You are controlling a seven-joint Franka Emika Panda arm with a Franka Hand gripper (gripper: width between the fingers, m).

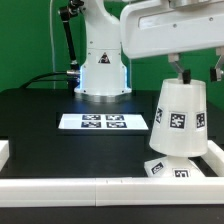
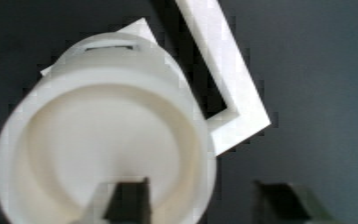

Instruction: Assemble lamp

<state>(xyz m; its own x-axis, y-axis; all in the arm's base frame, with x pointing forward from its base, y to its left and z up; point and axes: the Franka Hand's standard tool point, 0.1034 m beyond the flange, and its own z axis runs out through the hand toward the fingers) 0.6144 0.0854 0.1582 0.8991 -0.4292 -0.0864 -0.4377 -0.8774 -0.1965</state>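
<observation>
Blackness of the table (image 1: 40, 115) fills the exterior view's left, with a low white wall (image 1: 60, 187) running along its near edge. Further toward the middle, the robot's white pedestal (image 1: 102, 70) stands at the back, and just in front of it the marker board (image 1: 103, 122) lies flat on the table, its black tags facing up.

On the exterior view's right stands the lamp shade (image 1: 178, 118), a white truncated cone with square tags on its side. Its long axis is close to vertical, tilted a little, with the narrow end up and the wide end down. It sits over the lamp base (image 1: 172, 168), a low white block whose tagged side faces the camera, near the white wall at the corner of the table. The bulb cannot be made out in either view.

The gripper (image 1: 192, 70) hangs from the white arm body right above the shade's narrow top. In the wrist view the shade (image 2: 105, 140) is seen end on, with its round rim facing the camera. One dark finger (image 2: 130, 203) lies over the inside of the rim and the other stands outside it, so the jaws straddle the shade wall. They do not actually pinch it.
</observation>
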